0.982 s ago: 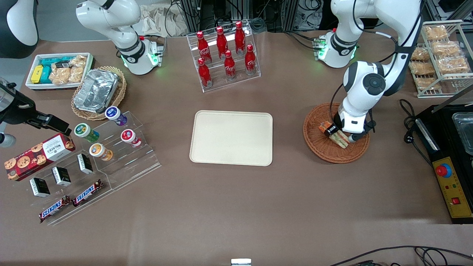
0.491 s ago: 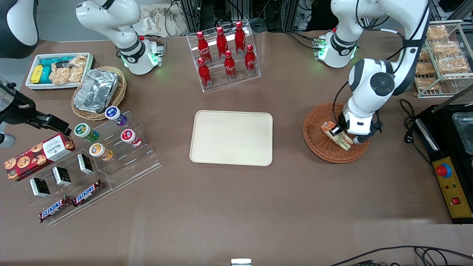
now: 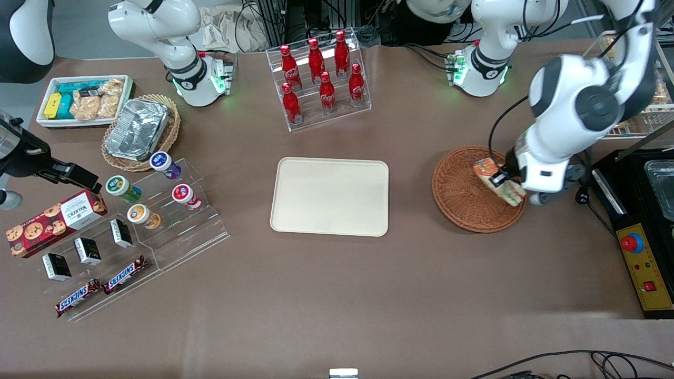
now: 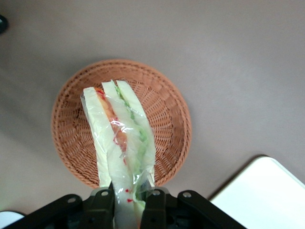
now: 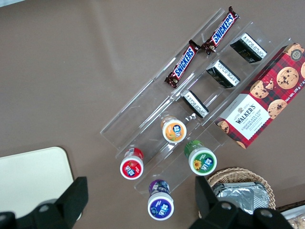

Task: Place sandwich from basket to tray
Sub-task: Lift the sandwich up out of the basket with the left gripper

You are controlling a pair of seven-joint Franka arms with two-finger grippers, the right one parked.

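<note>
Above brown table [image 3: 337, 295]: gripper [image 4: 127, 196] pinching sandwich [image 4: 121, 143] over basket [image 4: 71, 143].

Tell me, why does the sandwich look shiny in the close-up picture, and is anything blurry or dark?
In the left wrist view the sandwich, held by the gripper above the basket, wears clear wrap that catches the light as small white glints; it looks sharp. In the front view the foil container glares brightly, and the tray is evenly lit with only a faint shadow at its edge.
</note>
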